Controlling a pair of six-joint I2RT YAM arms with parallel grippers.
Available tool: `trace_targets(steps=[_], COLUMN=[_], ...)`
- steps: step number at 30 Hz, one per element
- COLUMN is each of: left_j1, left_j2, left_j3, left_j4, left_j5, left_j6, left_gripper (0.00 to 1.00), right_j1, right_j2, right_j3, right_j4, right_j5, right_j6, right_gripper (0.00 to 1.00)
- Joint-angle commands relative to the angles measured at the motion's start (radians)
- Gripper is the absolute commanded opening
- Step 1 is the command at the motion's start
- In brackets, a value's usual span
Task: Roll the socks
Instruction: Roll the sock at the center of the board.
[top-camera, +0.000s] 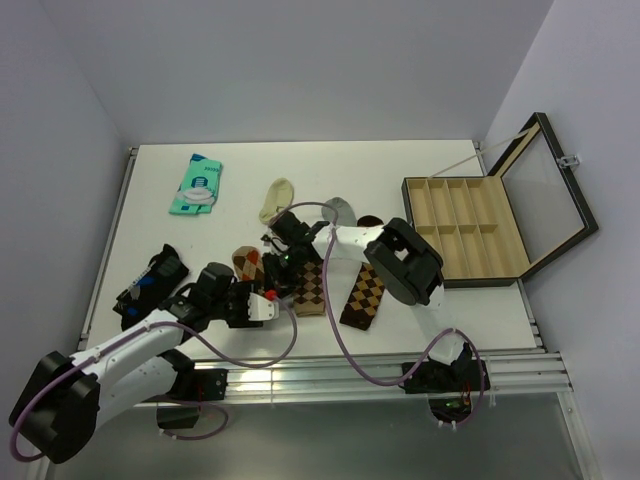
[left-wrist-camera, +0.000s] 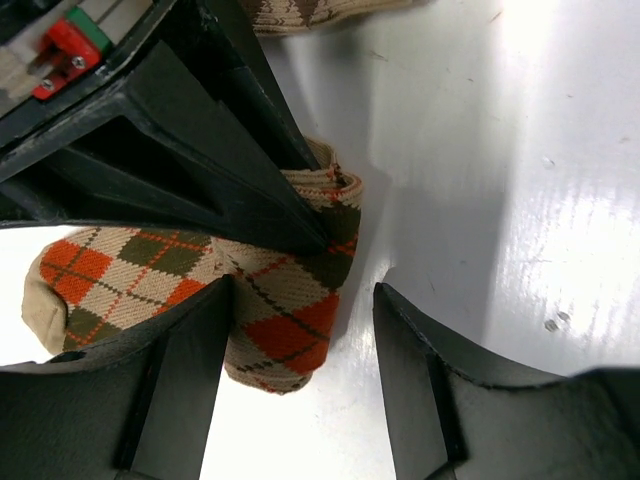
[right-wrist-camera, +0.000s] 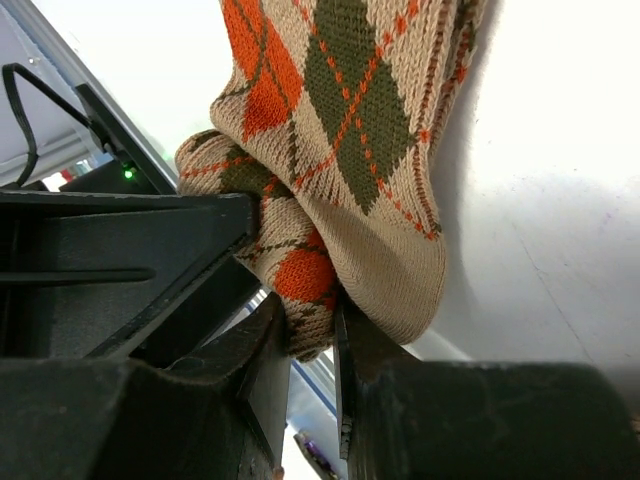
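The red-orange argyle sock (top-camera: 246, 262) lies partly rolled at the table's middle. My right gripper (top-camera: 277, 256) is shut on its rolled end; in the right wrist view (right-wrist-camera: 310, 320) the jaws pinch a fold of the sock (right-wrist-camera: 340, 120). My left gripper (top-camera: 262, 302) is open right beside it; in the left wrist view (left-wrist-camera: 305, 292) the sock's roll (left-wrist-camera: 285, 325) sits between the jaws, against the left finger (left-wrist-camera: 185, 380). The tan sock with dark brown diamonds (top-camera: 312, 287) and the dark brown sock with tan diamonds (top-camera: 364, 296) lie flat to the right.
An open wooden compartment box (top-camera: 466, 232) stands at the right. A teal packet (top-camera: 196, 185) lies at the back left, with a cream sock (top-camera: 276, 199) and a grey sock (top-camera: 340, 210) behind the arms. Dark socks (top-camera: 150, 282) lie at the left edge.
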Motion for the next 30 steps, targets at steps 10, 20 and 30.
trace_targets(steps=[10, 20, 30], left_j1=[-0.065, -0.068, -0.003], left_j2=[0.097, 0.207, 0.338], left_j3=[-0.021, 0.108, 0.301], left_j4=[0.099, -0.074, -0.353], left_j5=[-0.035, 0.008, 0.226], left_j6=[-0.008, -0.061, -0.013], left_gripper=[0.47, 0.00, 0.00], right_j1=[-0.021, -0.025, -0.074], right_j2=[-0.011, -0.198, -0.584], right_j3=[-0.056, -0.191, -0.533], right_j4=[0.073, 0.151, 0.362], right_j5=[-0.040, 0.193, 0.532], right_j6=[0.042, 0.071, 0.166], right_gripper=[0.00, 0.50, 0.61])
